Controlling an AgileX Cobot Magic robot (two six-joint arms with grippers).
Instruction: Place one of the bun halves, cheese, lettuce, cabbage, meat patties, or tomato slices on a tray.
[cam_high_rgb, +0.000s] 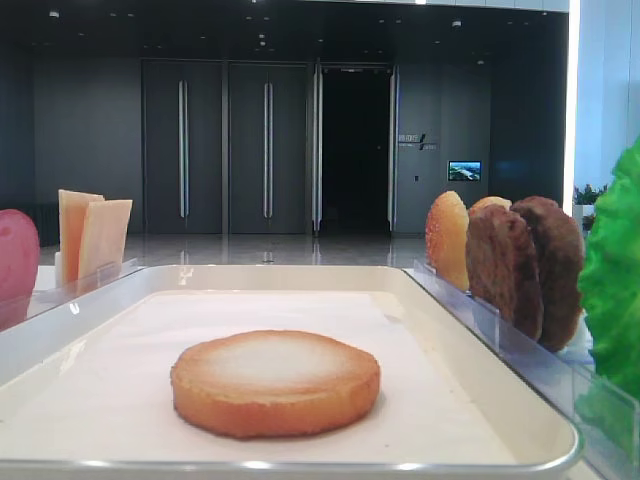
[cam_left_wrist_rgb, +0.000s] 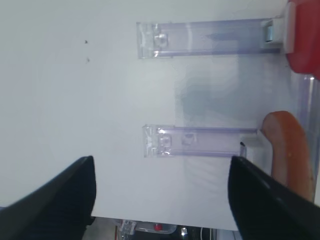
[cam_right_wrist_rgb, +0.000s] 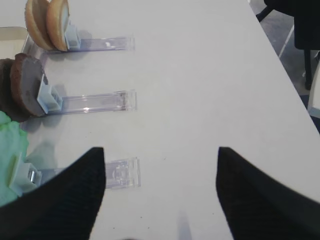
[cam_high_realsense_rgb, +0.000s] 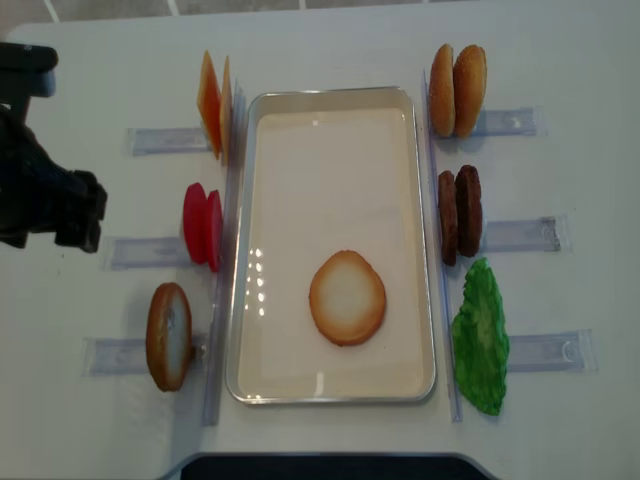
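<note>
A flat bun half (cam_high_realsense_rgb: 347, 297) (cam_high_rgb: 275, 382) lies on the liner of the cream tray (cam_high_realsense_rgb: 240, 250) (cam_high_rgb: 500, 395). Left of the tray stand cheese (cam_high_realsense_rgb: 213, 105), tomato slices (cam_high_realsense_rgb: 203, 226) (cam_left_wrist_rgb: 302, 35) and a bun piece (cam_high_realsense_rgb: 168, 335) (cam_left_wrist_rgb: 287, 145). On the right are buns (cam_high_realsense_rgb: 458, 88) (cam_right_wrist_rgb: 50, 22), meat patties (cam_high_realsense_rgb: 459, 213) (cam_right_wrist_rgb: 25, 85) and lettuce (cam_high_realsense_rgb: 480, 335) (cam_right_wrist_rgb: 10, 150). Cabbage is out of view. My left gripper (cam_left_wrist_rgb: 162, 197) is open over bare table left of the holders. My right gripper (cam_right_wrist_rgb: 161, 190) is open over bare table, holding nothing.
Clear plastic holders (cam_high_realsense_rgb: 160, 140) (cam_high_realsense_rgb: 520, 235) stick out from both long sides of the tray. The left arm (cam_high_realsense_rgb: 45, 195) hangs over the table's left part. The table's edge (cam_left_wrist_rgb: 165, 224) runs just under the left fingers. A chair (cam_right_wrist_rgb: 300, 30) stands beyond the right edge.
</note>
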